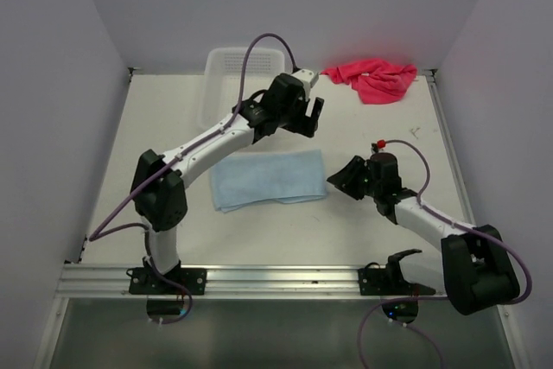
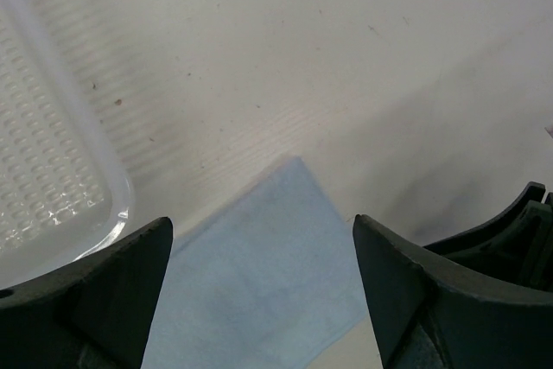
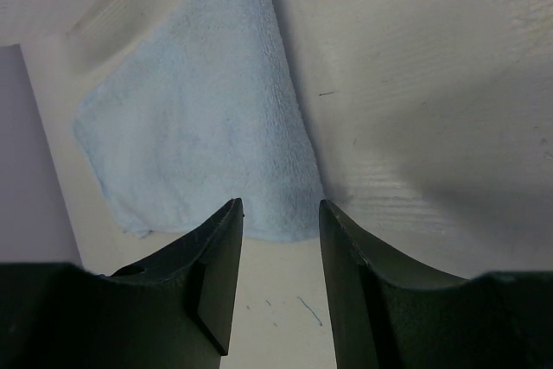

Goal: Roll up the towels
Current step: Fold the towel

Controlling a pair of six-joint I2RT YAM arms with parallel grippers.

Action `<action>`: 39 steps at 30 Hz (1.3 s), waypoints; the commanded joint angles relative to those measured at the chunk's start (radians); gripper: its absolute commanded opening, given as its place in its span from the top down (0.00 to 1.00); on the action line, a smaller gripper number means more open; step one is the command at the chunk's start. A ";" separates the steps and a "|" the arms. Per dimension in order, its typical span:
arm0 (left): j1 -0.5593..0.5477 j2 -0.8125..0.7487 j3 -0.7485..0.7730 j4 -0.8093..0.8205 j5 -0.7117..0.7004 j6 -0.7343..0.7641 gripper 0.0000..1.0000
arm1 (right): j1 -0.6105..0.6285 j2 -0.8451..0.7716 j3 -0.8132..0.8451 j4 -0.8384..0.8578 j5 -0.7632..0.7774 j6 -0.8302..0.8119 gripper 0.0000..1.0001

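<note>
A light blue towel [image 1: 270, 179] lies flat and folded on the white table; it also shows in the left wrist view [image 2: 259, 283] and the right wrist view [image 3: 199, 127]. A pink towel [image 1: 373, 77] lies crumpled at the back right. My left gripper [image 1: 313, 118] is open and empty, held above the table just behind the blue towel's far right corner. My right gripper [image 1: 339, 181] is open and empty, low over the table just right of the blue towel's right edge, its fingertips [image 3: 232, 213] pointing at that edge.
A clear plastic bin [image 1: 233, 79] stands at the back of the table, left of the pink towel; its corner shows in the left wrist view [image 2: 52, 179]. White walls close the table at left, back and right. A metal rail [image 1: 259, 281] runs along the near edge.
</note>
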 commanded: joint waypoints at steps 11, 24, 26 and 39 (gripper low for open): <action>-0.068 0.364 0.424 -0.269 -0.075 -0.072 0.23 | -0.004 0.184 -0.083 0.364 -0.105 0.067 0.56; -0.121 0.480 0.456 -0.322 -0.116 -0.142 0.36 | 0.022 0.379 -0.139 0.589 -0.153 0.113 0.71; -0.128 0.499 0.459 -0.330 -0.116 -0.149 0.38 | 0.027 0.356 -0.147 0.564 -0.144 0.103 0.74; -0.171 0.553 0.524 -0.379 -0.173 -0.170 0.47 | 0.116 0.262 -0.152 0.450 -0.061 0.059 0.76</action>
